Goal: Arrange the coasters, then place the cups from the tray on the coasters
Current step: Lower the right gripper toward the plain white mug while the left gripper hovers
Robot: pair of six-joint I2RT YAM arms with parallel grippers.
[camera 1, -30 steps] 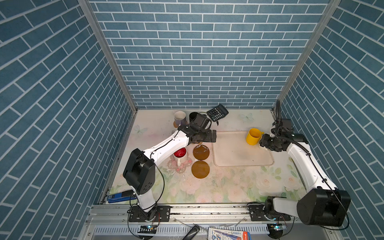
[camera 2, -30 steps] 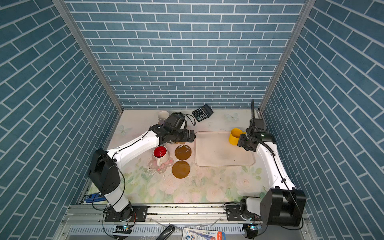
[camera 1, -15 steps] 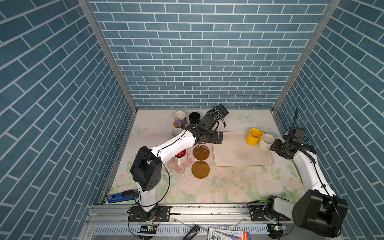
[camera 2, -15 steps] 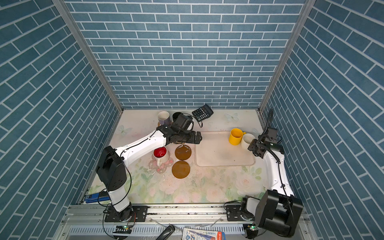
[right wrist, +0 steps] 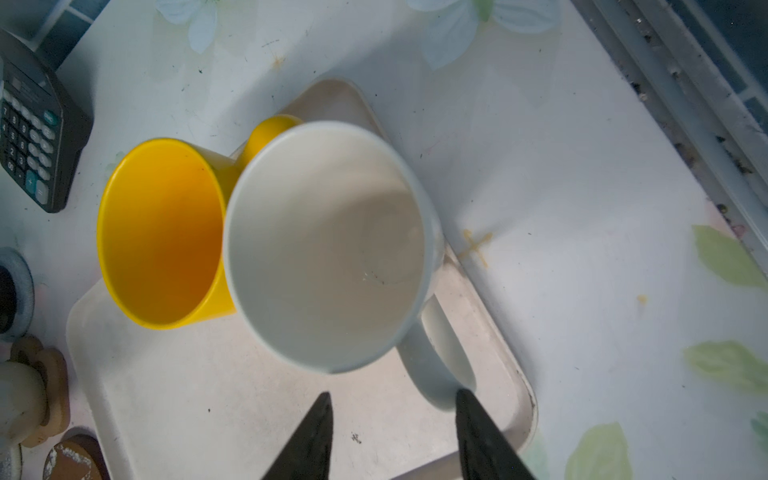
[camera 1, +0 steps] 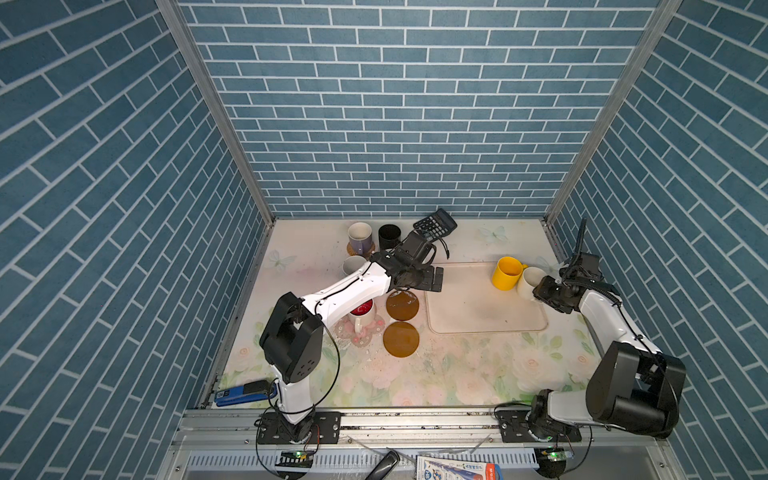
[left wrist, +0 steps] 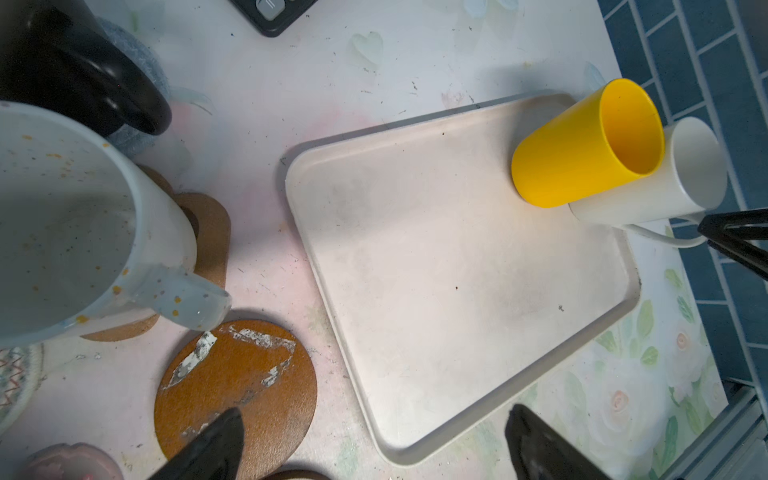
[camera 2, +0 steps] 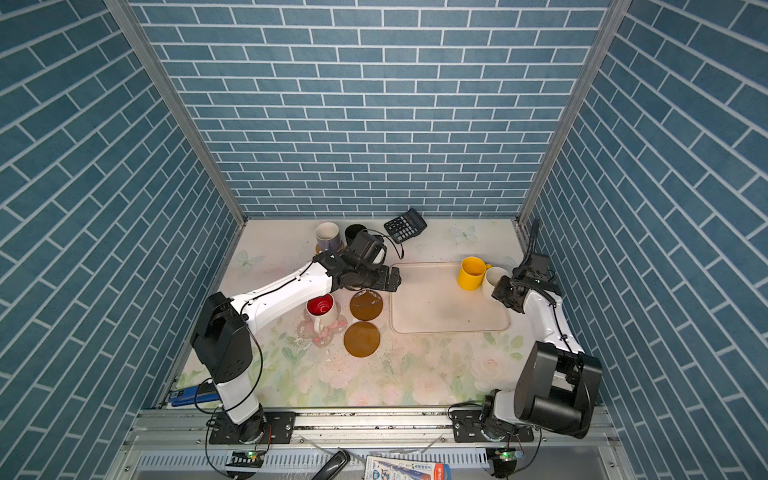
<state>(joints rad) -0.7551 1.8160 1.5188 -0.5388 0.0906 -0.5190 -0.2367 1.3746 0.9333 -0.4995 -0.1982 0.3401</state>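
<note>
the right end effector [right wrist: 390,397] is partly open and holds nothing. the handle of the cream-white ceramic mug [right wrist: 324,249] lies between its jaws, close to one. the mug stands at the far right corner of the flat cream-pink rectangular tray [right wrist: 187,395], just beside the yellow ceramic mug [right wrist: 162,232]. centre the handle before closing, then lift straight up, clear of the yellow one.

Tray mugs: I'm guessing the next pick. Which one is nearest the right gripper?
The cream-white mug, its handle beside the right gripper; the yellow mug stands beyond it.
</note>
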